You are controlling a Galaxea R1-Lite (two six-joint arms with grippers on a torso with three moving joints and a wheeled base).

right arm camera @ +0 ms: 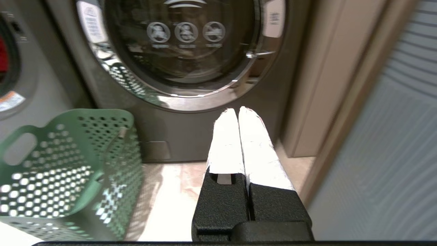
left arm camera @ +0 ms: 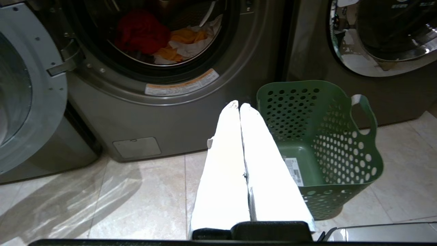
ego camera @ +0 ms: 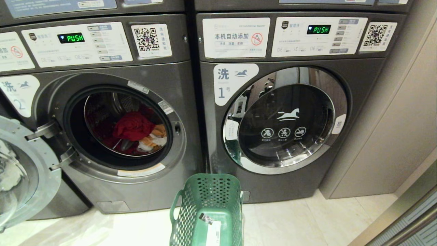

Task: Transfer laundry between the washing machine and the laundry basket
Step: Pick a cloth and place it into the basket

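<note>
- Laundry point(ego camera: 138, 131): three garments can be counted in the drum, one red point(left arm camera: 141, 30), one orange point(left arm camera: 184, 36), one white point(left arm camera: 196, 48), heaped together; whether more lie beneath cannot be told. The heap sits up and ahead of the left gripper point(left arm camera: 239, 106), well apart from it.
- Two grey front-loaders stand side by side: the washing machine point(ego camera: 112, 191) labelled 2, with its door point(ego camera: 24, 171) swung open, and the second machine point(ego camera: 362, 102) labelled 1, door closed, straight ahead of the right gripper point(right arm camera: 237, 111).
- One laundry basket point(ego camera: 208, 191), green and holed, stands on the tiled floor point(ego camera: 290, 222) with nothing but a white sticker and a small dark item inside, just beside the left gripper and off to the side of the right one.
- Left gripper: white-wrapped fingers point(left arm camera: 222, 164) pressed together, holding nothing, pointing toward the base of machine 2.
- Right gripper: fingers likewise pressed together and empty, low above the floor.
</note>
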